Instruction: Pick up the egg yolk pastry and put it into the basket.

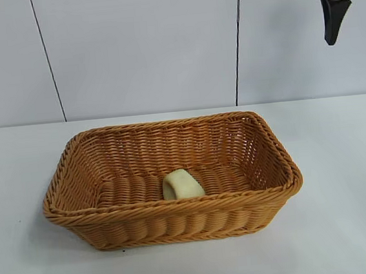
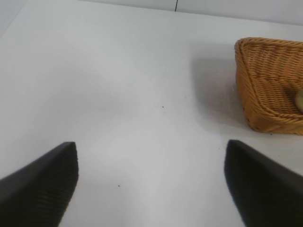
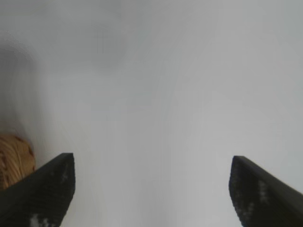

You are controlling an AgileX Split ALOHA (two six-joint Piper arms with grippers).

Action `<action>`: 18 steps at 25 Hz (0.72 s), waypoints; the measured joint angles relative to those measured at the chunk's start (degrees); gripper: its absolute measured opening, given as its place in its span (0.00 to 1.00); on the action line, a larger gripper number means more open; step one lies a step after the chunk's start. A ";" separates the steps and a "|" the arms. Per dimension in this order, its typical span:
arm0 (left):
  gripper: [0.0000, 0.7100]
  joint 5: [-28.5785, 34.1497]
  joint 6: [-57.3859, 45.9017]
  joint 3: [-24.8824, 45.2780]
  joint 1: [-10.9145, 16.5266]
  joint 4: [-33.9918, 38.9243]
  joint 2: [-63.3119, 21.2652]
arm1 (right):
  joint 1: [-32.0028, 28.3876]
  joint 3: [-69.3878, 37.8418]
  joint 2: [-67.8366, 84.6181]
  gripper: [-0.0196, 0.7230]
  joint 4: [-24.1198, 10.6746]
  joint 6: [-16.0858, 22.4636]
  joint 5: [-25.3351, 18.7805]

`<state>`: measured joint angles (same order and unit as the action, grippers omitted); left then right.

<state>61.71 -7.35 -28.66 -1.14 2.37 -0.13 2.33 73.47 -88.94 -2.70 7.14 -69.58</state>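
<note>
The pale yellowish egg yolk pastry [image 1: 182,185] lies inside the orange-brown wicker basket [image 1: 176,205], near its front wall, tilted on its side. In the left wrist view a corner of the basket [image 2: 265,85] shows with a sliver of the egg yolk pastry [image 2: 299,99] in it. My left gripper [image 2: 151,182] is open over bare table, well apart from the basket, and holds nothing. My right gripper [image 3: 152,187] is open and empty too. In the exterior view one finger of the right gripper [image 1: 334,12] hangs high at the top right, away from the basket.
The white table [image 1: 347,225] runs all round the basket. A grey panelled wall [image 1: 142,50] stands behind it. A bit of the basket's rim [image 3: 14,158] shows at the edge of the right wrist view.
</note>
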 joint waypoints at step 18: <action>0.86 0.00 0.00 0.00 0.00 0.00 0.00 | 0.00 -42.20 52.18 0.88 1.30 -3.64 6.20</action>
<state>61.71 -7.35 -28.66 -1.14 2.37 -0.13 2.33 31.27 -36.77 -1.40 3.50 -63.37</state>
